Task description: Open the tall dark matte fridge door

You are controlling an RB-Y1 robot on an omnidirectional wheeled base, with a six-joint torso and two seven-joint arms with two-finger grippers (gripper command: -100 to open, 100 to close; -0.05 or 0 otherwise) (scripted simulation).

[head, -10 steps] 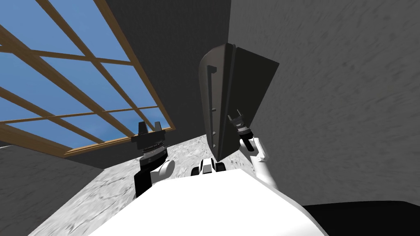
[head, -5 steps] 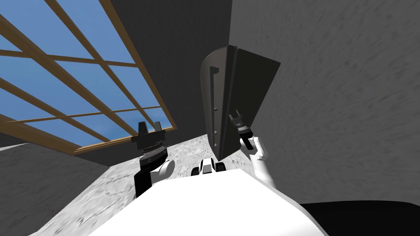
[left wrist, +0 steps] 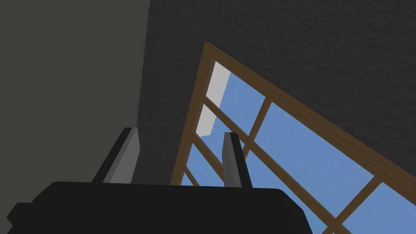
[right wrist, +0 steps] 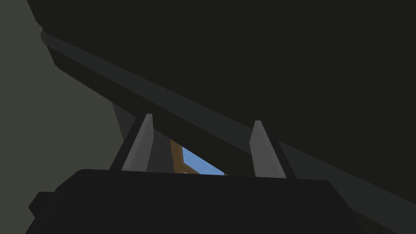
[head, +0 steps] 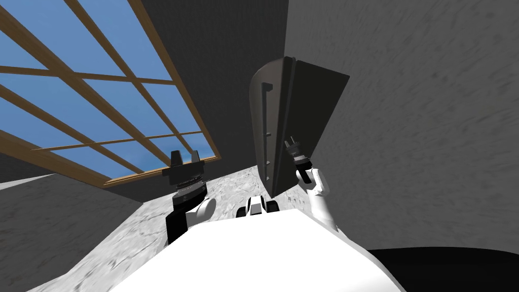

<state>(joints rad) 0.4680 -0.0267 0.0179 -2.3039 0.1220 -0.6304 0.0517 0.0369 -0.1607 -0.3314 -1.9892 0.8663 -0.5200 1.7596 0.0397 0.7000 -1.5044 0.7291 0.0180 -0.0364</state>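
Your right gripper (right wrist: 202,119): fingers spread wide, nothing held. It's close up at the fridge (head: 319,101), low down, by the edge where the door (head: 277,121) meets the fridge's side panel. A paler dark strip of the fridge crosses just past the fingertips; can't tell if there's contact. The handle (head: 264,121), a long vertical bar, is on the door's front, near this same edge. Your left gripper (head: 185,153): also wide open and empty, well apart from the fridge on its handle side, in front of the window (head: 101,96).
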